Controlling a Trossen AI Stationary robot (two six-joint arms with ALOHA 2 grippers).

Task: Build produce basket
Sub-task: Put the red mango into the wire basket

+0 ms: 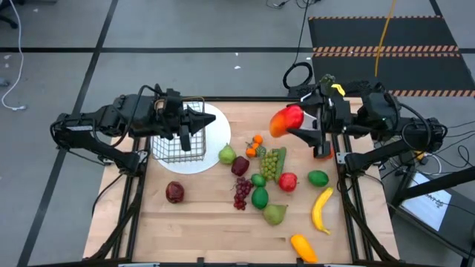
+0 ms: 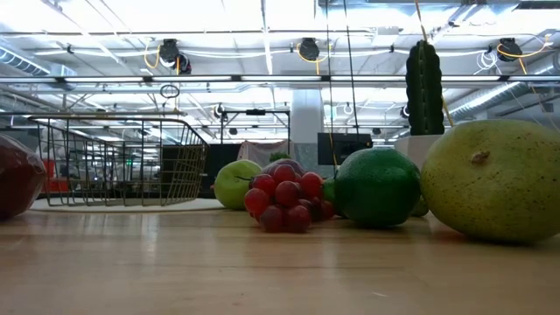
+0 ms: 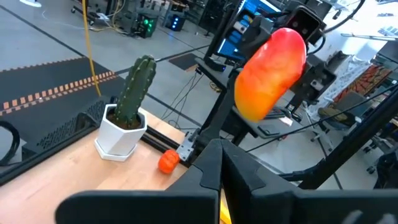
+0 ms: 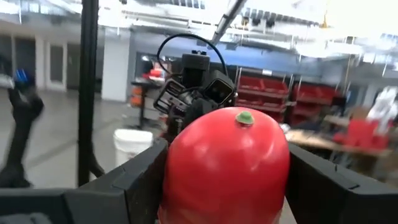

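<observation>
The wire basket (image 1: 178,144) (image 2: 122,162) stands on a round white plate (image 1: 215,122). My left gripper (image 1: 202,121) hovers above the basket's far right corner, fingers level and pointing to the table's right, shut and empty. My right gripper (image 1: 297,127) is up in the air over the table's far right part, shut on a red-orange mango (image 1: 285,120) (image 3: 270,74). The other produce lies loose on the table, among it a pale pear (image 1: 226,155), red grapes (image 1: 242,193) (image 2: 284,197), a lime (image 1: 259,196) (image 2: 376,188) and a banana (image 1: 321,210). My right gripper pinches the mango's body (image 4: 227,165) between its two fingers (image 4: 140,180), one on each flank. The mango's stem end (image 4: 244,117) points back, toward the wrist. The fingers come level from the table's right side. The mango is lifted clear of the table.
A cactus in a white pot (image 3: 127,118) (image 2: 424,87) stands at the far right corner, with a small orange thing (image 3: 168,162) beside it. A dark red apple (image 1: 174,192) lies alone near the basket. Bare wood (image 1: 193,230) shows along the near left.
</observation>
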